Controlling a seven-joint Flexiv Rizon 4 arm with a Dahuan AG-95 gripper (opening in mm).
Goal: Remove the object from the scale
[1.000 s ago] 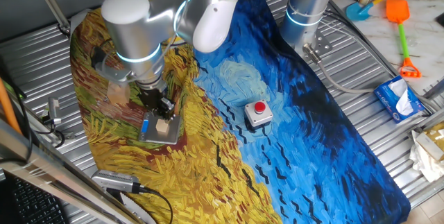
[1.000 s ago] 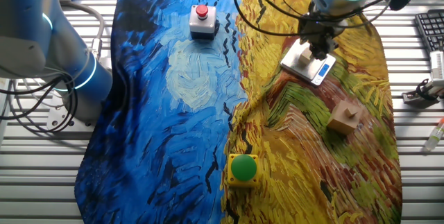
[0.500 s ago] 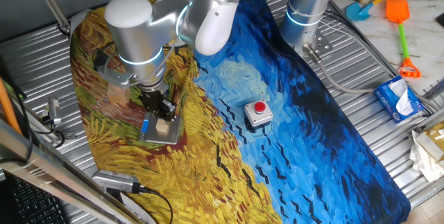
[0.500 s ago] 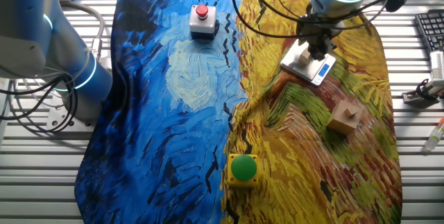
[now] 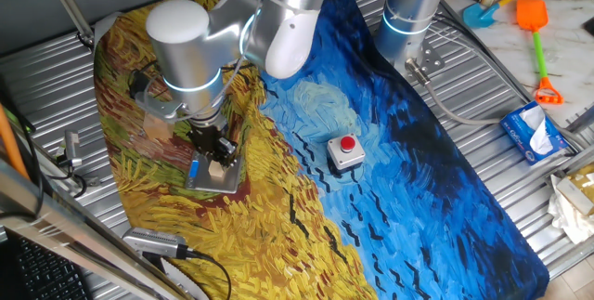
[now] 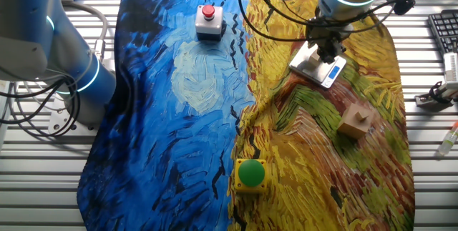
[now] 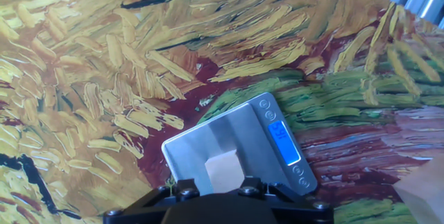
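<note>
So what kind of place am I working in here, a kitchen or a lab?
Most likely a robotics lab: a slatted metal bench draped with a painted blue-and-yellow cloth, a grey box with a red push button, and a flat silver digital scale as a prop.

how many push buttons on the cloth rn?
2. A red button on a grey box on the blue part, and a green button on a yellow box near the cloth's edge. The arm may hide others.

Small tan wooden cube [image 7: 222,170] sits on flat square silver metal scale plate [image 7: 222,141]; two-finger gripper [image 5: 216,152] directly above. Grey box with red button [image 5: 345,150] well apart, right.
</note>
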